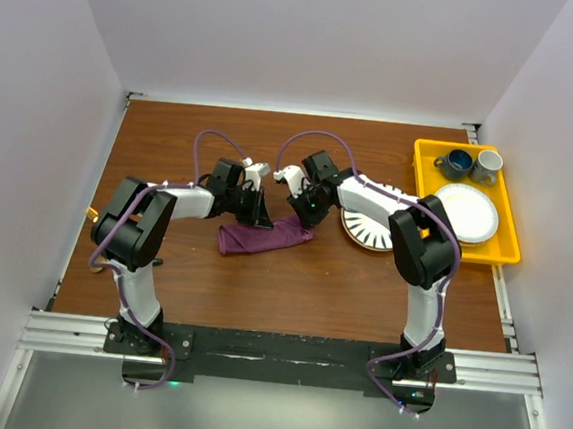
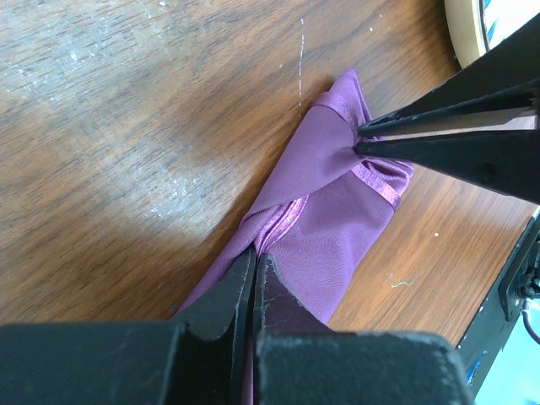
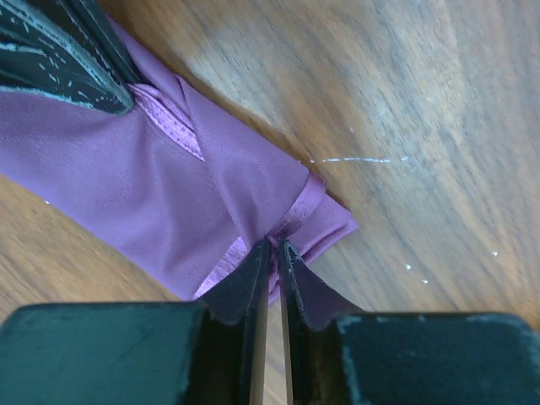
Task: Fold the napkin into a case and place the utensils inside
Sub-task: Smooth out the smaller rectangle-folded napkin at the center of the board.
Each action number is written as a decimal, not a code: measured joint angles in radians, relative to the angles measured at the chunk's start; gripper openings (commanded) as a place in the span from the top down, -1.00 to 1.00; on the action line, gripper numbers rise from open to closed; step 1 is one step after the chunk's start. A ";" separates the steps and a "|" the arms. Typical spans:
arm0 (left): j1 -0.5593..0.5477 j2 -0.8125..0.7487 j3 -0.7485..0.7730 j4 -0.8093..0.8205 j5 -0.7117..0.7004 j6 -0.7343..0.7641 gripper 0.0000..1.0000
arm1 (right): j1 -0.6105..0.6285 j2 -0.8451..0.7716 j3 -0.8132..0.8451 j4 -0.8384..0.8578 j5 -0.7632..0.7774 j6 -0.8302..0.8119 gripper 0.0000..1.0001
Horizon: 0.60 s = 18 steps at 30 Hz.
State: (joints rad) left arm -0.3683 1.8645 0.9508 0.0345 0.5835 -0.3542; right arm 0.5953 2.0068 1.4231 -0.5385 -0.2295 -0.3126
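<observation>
1 napkin (image 1: 262, 239) folded narrow, on tabletop (image 1: 309, 297) | left end effector (image 2: 255, 253) pinching its hem | right end effector (image 3: 272, 245) pinching its end | 1 yellow tray (image 1: 509, 256): 2 mugs (image 1: 457, 164), 1 white plate (image 1: 467, 212) | 1 striped plate (image 1: 363, 231) beside it

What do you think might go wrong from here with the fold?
The left hand and right hand both pinch the napkin; pulling apart could drag its loose folds open.
The right hand holds only the hem at the end, so the cloth may slip out.
The striped plate lies close by; a swing might knock it.
</observation>
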 measured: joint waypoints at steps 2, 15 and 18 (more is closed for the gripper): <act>0.000 0.000 0.000 0.000 0.000 0.000 1.00 | -0.001 0.004 0.005 -0.001 -0.002 0.006 0.78; 0.002 0.002 0.000 0.002 0.008 0.007 1.00 | -0.008 -0.002 0.078 -0.077 -0.026 0.018 0.36; 0.002 0.003 0.000 0.002 0.010 0.007 1.00 | -0.008 -0.027 0.082 -0.074 -0.044 0.024 0.37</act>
State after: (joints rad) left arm -0.3664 1.8671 0.9508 0.0364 0.5930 -0.3473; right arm 0.5869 1.9797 1.5047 -0.6128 -0.2733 -0.2890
